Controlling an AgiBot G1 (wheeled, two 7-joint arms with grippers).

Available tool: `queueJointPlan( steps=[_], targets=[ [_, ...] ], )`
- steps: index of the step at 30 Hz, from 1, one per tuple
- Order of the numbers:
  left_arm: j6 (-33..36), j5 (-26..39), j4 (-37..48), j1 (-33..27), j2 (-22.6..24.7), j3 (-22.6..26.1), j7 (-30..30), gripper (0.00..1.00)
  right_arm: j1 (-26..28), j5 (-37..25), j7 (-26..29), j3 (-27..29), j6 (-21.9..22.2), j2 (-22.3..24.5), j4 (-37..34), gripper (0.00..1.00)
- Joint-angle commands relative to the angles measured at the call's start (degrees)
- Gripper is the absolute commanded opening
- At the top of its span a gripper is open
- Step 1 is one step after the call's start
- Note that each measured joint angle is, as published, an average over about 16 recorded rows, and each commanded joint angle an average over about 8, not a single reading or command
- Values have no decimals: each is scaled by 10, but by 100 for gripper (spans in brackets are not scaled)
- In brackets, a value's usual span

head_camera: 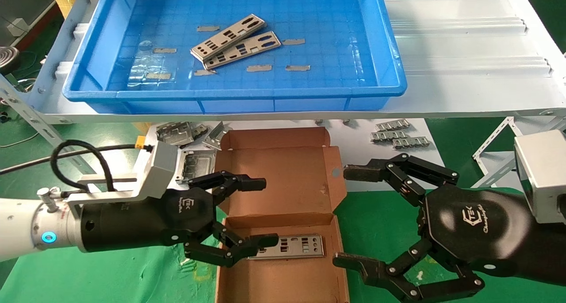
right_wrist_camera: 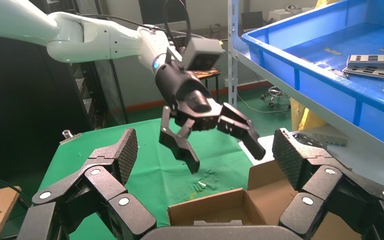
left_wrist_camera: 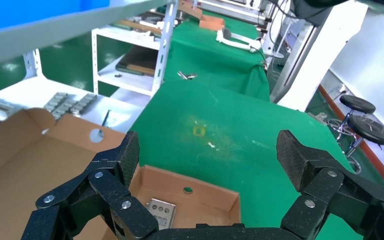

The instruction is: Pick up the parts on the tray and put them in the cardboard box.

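Two overlapping silver punched parts (head_camera: pixel 236 42) (right_wrist_camera: pixel 375 60) lie in the middle of the blue tray (head_camera: pixel 234 93) (right_wrist_camera: pixel 330 95) on the upper shelf. Below it the cardboard box (head_camera: pixel 283 174) (left_wrist_camera: pixel 200 200) (right_wrist_camera: pixel 215 207) stands open on the green table, lid folded back. One part (head_camera: pixel 289 246) (left_wrist_camera: pixel 160 209) lies flat on the box floor. My left gripper (head_camera: pixel 266 212) (left_wrist_camera: pixel 210 150) (right_wrist_camera: pixel 225 156) hangs open and empty above the box's left side. At the box's right side my right gripper (head_camera: pixel 345 216) (right_wrist_camera: pixel 205 150) is open too, holding nothing.
Several small grey tape strips (head_camera: pixel 258 67) and a clear plastic bag (head_camera: pixel 146 64) lie on the tray floor. Folded grey metal frames (head_camera: pixel 177 132) and small metal pieces (head_camera: pixel 398 132) rest on the white surface behind the box. The shelf's front edge (head_camera: pixel 283 115) overhangs the box lid.
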Motion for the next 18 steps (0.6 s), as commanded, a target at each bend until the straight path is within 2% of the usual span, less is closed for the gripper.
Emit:
queueJointPlan(
  steps=[1,18],
  targets=[
    [1,-2,-13,6,-8,-10,-4,100,0,0,0,0,0,0,0,100],
    [8,-19,-124,60,-73,-97,-40,100,0,0,0,0,0,0,0,100]
  ],
)
